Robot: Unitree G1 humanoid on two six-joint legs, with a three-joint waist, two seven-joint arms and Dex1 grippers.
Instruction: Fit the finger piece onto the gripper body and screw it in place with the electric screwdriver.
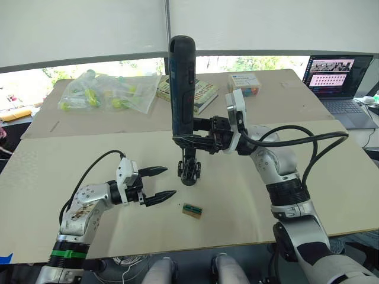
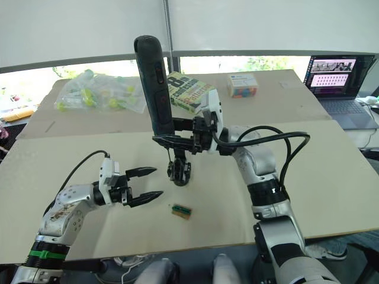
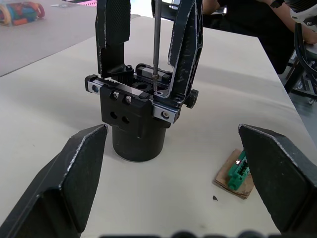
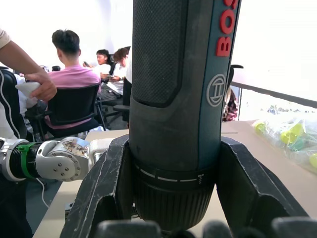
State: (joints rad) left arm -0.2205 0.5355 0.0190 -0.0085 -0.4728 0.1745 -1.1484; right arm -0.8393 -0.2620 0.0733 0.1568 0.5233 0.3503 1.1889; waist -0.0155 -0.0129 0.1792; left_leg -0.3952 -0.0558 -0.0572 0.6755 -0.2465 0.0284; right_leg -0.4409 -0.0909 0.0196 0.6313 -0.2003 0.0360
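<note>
The gripper body [image 3: 136,119] stands upright at mid-table, also seen as the gripper body [image 1: 190,168]. Two black pointed fingers rise from its top rail; the one I take for the finger piece [image 3: 184,49] is seated there. My right gripper [image 4: 176,198] is shut on the electric screwdriver [image 1: 182,89], held vertical above the body. Its thin bit [image 3: 156,44] touches down at the foot of the finger piece. My left gripper [image 1: 160,182] is open, just left of the body, with nothing between its fingers [image 3: 74,173].
A small green-and-tan block [image 1: 191,210] lies on the table in front of the body. At the back are a bag of plastic items [image 1: 106,92], a book [image 1: 201,94], a small box [image 1: 244,83] and a laptop [image 1: 337,77]. Seated people [image 4: 74,74] show behind.
</note>
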